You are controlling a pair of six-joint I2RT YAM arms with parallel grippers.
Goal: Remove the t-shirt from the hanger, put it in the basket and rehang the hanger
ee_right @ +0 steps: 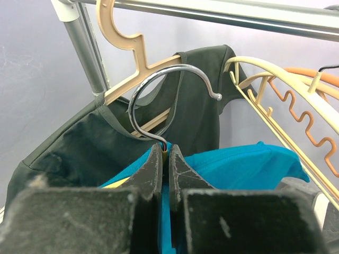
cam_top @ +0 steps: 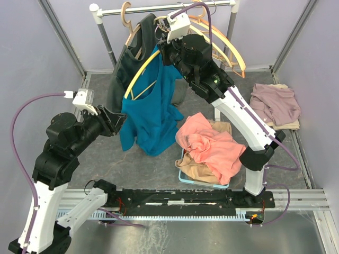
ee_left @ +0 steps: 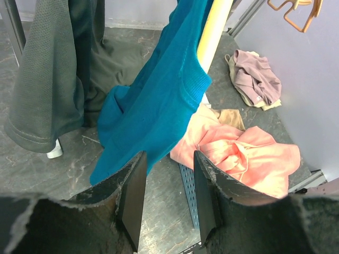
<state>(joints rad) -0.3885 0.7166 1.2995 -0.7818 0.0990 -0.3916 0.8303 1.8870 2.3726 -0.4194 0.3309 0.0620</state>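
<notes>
Rail (cam_top: pixel 159 9) spans the rear; a garment (cam_top: pixel 124 69) hangs from it at left, spare hangers (cam_top: pixel 228 47) at right. The t-shirt (cam_top: pixel 151 114) on its hanger (cam_top: pixel 139 75) sits before that garment — right gripper (ee_right: pixel 165 152) at the hanger's neck, left gripper (ee_left: pixel 168 172) just beside the t-shirt's lower left edge. Right of the t-shirt, a basket (cam_top: pixel 183 172) of clothes (cam_top: pixel 209 143); further right, another pile (cam_top: pixel 275 106).

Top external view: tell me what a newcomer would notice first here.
The teal t-shirt hangs at centre, draped down from a yellow hanger that the right claw pinches at its neck, below the rail. The left claw stands open close to the shirt's lower edge. To the right, a coral garment is heaped over a basket.
</notes>
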